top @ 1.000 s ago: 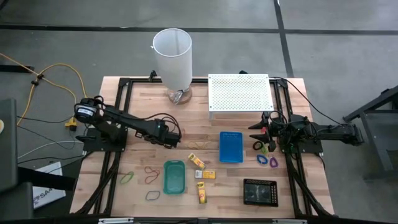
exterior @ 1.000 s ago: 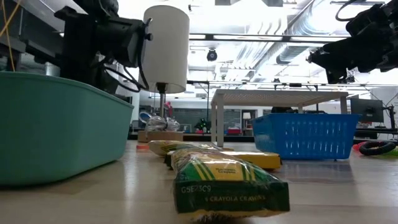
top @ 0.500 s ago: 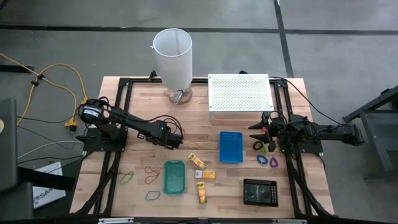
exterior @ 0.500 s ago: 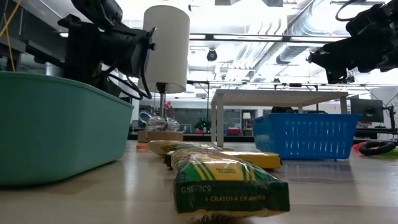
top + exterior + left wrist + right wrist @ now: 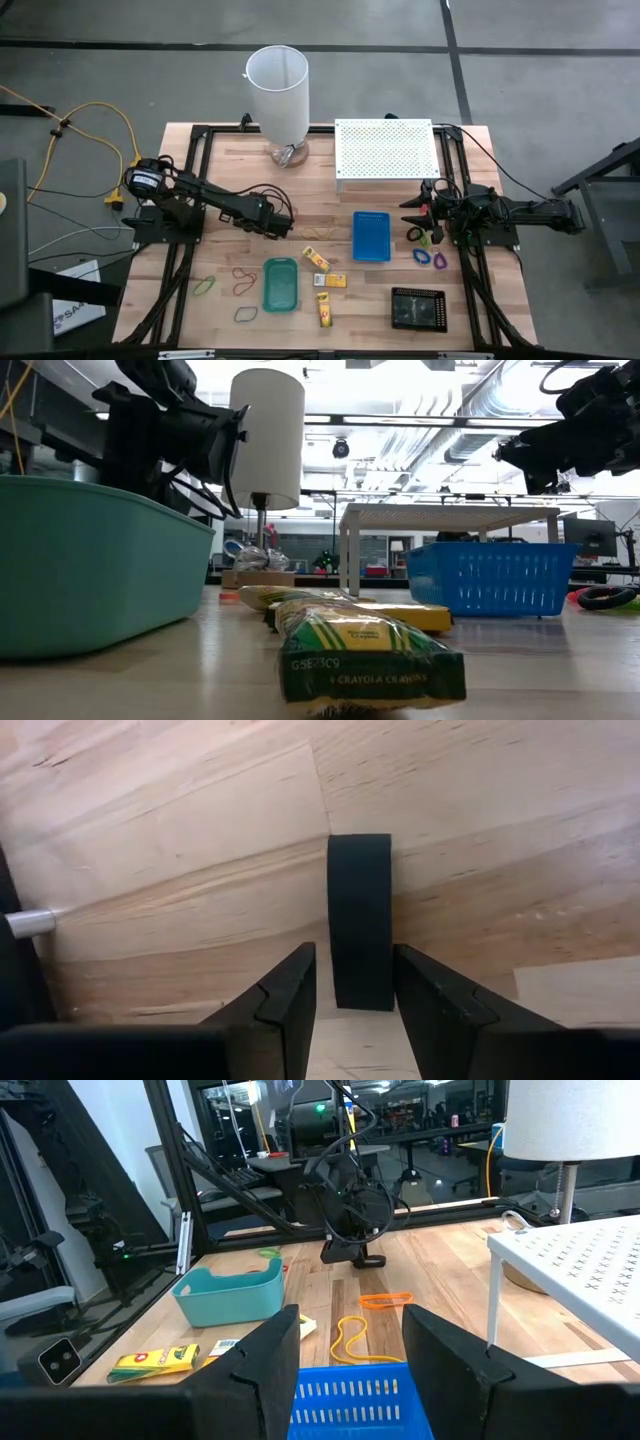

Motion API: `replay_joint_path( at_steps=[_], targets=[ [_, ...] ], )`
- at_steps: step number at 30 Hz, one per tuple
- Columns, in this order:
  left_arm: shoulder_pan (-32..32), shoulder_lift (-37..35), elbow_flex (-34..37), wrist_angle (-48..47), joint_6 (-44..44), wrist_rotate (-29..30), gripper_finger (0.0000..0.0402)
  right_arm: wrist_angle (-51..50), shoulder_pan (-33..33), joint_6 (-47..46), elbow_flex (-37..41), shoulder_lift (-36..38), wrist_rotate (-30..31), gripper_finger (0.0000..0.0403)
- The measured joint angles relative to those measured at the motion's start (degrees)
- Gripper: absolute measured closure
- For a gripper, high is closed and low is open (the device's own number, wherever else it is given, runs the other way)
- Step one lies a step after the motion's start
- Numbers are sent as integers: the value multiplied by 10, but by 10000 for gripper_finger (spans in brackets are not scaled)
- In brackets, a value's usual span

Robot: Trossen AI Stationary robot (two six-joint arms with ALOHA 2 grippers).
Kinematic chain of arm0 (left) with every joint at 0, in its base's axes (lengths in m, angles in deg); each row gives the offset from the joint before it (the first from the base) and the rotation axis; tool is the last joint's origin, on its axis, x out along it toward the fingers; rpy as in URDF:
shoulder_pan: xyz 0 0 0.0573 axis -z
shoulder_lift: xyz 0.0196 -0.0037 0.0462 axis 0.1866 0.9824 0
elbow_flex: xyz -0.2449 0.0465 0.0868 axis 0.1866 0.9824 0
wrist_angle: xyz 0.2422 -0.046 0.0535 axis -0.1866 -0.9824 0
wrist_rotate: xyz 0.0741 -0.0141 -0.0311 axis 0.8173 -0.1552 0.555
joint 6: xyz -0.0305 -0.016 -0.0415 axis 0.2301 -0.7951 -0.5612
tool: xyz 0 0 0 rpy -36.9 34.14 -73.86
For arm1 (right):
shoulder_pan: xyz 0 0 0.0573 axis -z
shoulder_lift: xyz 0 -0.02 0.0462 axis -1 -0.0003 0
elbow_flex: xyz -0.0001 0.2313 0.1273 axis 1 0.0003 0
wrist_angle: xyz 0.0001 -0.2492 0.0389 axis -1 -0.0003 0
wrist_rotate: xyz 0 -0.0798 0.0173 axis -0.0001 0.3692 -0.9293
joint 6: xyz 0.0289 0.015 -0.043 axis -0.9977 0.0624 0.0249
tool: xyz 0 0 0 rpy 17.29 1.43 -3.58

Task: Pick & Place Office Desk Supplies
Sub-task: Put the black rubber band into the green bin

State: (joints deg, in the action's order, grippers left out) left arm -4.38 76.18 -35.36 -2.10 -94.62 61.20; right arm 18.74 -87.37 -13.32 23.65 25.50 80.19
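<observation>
Low over bare wood at table centre-left: left gripper (image 5: 282, 224), fingers spread, released, nothing grasped. Just ahead in the left wrist view: black oblong piece (image 5: 360, 920), flat on the wood, near end reaching into the gap between the two fingers, slim gaps either side; cannot tell what it is. Just beside that gripper, toward table centre: yellow rubber band (image 5: 318, 233) and an orange-red band (image 5: 385, 1298), both loose on the wood, untouched.

Parked at table right: right gripper (image 5: 408, 212), fingers apart, empty. Close below its tips in the high view: black clip (image 5: 414, 234), green clip (image 5: 437, 238), blue clip (image 5: 421, 256), purple clip (image 5: 440, 260), all on the wood, none gripped.

Between the two arms, toward the front edge: three yellow crayon packets (image 5: 316, 259), (image 5: 333, 281), (image 5: 323, 308), well apart from both grippers, beside the green tray (image 5: 281, 300). Left of that tray: red bands (image 5: 243, 272), green band (image 5: 204, 286), dark band (image 5: 245, 314).

Readable in the low view on the nearest packet (image 5: 370, 650): "CRAYOLA CRAYONS" in light letters on the green and yellow wrapper; short code line above it, too blurred to trust. No legible writing elsewhere.

Also on the table: blue tray (image 5: 371, 236), black tray (image 5: 417, 308), white cylinder (image 5: 277, 95), white perforated shelf (image 5: 385, 150).
</observation>
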Motion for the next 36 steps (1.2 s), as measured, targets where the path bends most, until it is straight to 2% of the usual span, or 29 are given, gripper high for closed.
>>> replay_joint_path(
  at_steps=[22, 36],
  targets=[
    [0, -4, 0, -14, -7, -4, 279, 0, 0, 0, 0, 0, 0, 237],
    [0, -4, 4, -14, -9, -4, 363, 0, 0, 0, 0, 0, 0, 237]
  ],
)
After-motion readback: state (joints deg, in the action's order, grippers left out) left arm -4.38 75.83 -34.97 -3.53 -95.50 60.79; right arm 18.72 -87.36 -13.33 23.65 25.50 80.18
